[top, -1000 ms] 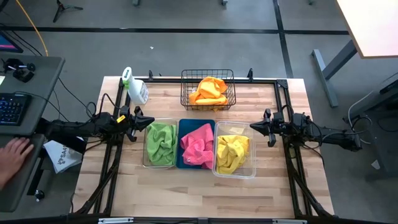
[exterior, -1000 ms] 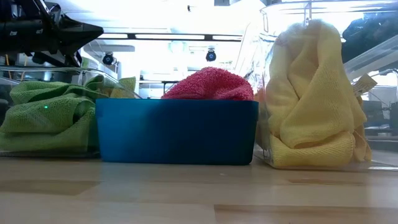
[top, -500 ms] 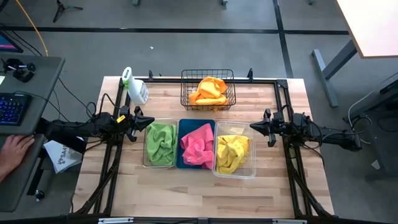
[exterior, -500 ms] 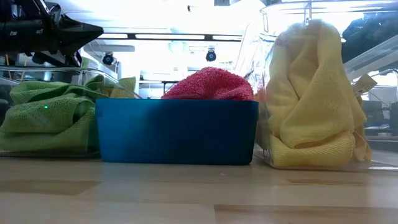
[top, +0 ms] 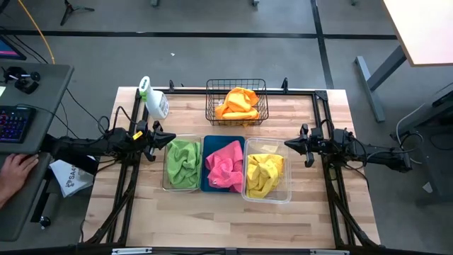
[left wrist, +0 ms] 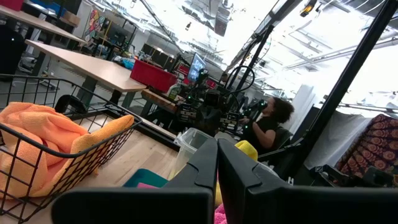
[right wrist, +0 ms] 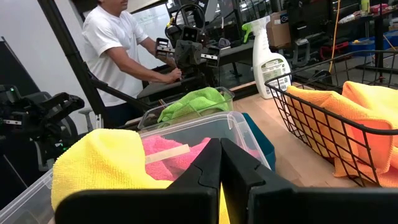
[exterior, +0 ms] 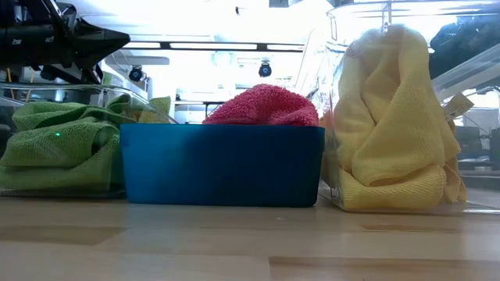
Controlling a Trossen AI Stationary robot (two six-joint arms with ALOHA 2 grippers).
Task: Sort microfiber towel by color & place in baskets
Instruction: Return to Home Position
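A black wire basket (top: 236,103) at the table's far side holds orange towels (top: 238,103). In front of it stand three tubs in a row: a clear tub (top: 168,174) with a green towel (top: 182,162), a blue tub (top: 204,186) with a pink towel (top: 224,166), and a clear tub (top: 283,191) with a yellow towel (top: 263,174). My left gripper (top: 172,140) hovers left of the green tub, shut and empty. My right gripper (top: 286,144) hovers right of the yellow tub, shut and empty.
A white spray bottle (top: 153,100) stands at the table's far left corner. Black frame rails (top: 327,106) run along the table's sides. A person's hand (top: 13,171) rests at a desk left of the table. Bare wood (top: 212,219) lies along the near edge.
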